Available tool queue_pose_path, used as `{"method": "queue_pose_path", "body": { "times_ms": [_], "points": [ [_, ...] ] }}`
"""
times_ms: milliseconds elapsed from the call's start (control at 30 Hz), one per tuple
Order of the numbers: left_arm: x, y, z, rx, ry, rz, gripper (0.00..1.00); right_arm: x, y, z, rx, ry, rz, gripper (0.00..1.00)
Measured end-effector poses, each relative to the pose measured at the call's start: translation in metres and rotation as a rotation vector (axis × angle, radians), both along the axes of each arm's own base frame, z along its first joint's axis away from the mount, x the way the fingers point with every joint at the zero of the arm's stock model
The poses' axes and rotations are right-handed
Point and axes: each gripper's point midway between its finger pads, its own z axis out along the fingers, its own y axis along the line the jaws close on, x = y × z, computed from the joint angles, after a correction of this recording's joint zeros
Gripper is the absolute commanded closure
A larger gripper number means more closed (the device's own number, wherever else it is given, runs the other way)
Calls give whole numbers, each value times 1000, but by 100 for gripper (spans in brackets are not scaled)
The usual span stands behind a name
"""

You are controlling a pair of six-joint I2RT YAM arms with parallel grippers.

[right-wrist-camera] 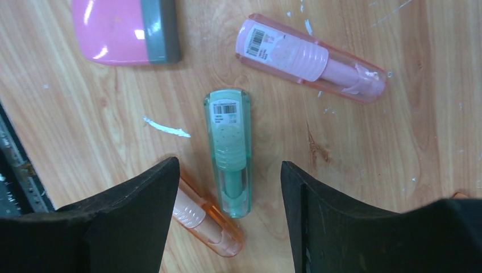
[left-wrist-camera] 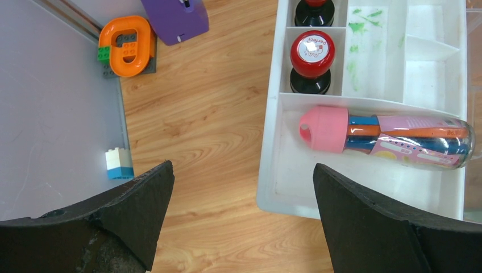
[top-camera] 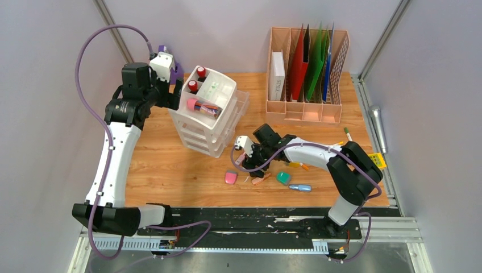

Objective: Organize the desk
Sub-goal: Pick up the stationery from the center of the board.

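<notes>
Right wrist view, contents:
- Desk (right-wrist-camera: 369, 170): light wood-grain, flecked white.
- Green translucent case (right-wrist-camera: 229, 153): centre, barcode label at its upper end.
- Pink translucent case (right-wrist-camera: 311, 58): upper right, slanted, barcoded.
- Orange translucent case (right-wrist-camera: 207, 227): lower left, partly hidden behind a finger (right-wrist-camera: 131, 222).
- Pink-and-grey block (right-wrist-camera: 126, 29): upper left, cut by the frame edge.
- White scrap (right-wrist-camera: 166, 128): left of centre.
- Right gripper (right-wrist-camera: 228, 168): jaws apart, either side of the green case's lower end, clear of it.

One desk (top-camera: 165, 165), one file rack (top-camera: 341, 68) — two red-capped stamps (left-wrist-camera: 311, 54), one pen tube (left-wrist-camera: 392, 136).
</notes>
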Motion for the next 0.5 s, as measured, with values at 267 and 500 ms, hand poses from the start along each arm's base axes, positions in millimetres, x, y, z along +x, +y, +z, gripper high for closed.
{"method": "queue_pose_path", "body": {
  "times_ms": [267,500],
  "points": [
    [0,0,0,-1,0,-2,0,2,1,-16,-75,-52,29,65],
    [0,0,-1,-1,1,-2,0,10,-2,-16,-114,-120,48,91]
  ]
}}
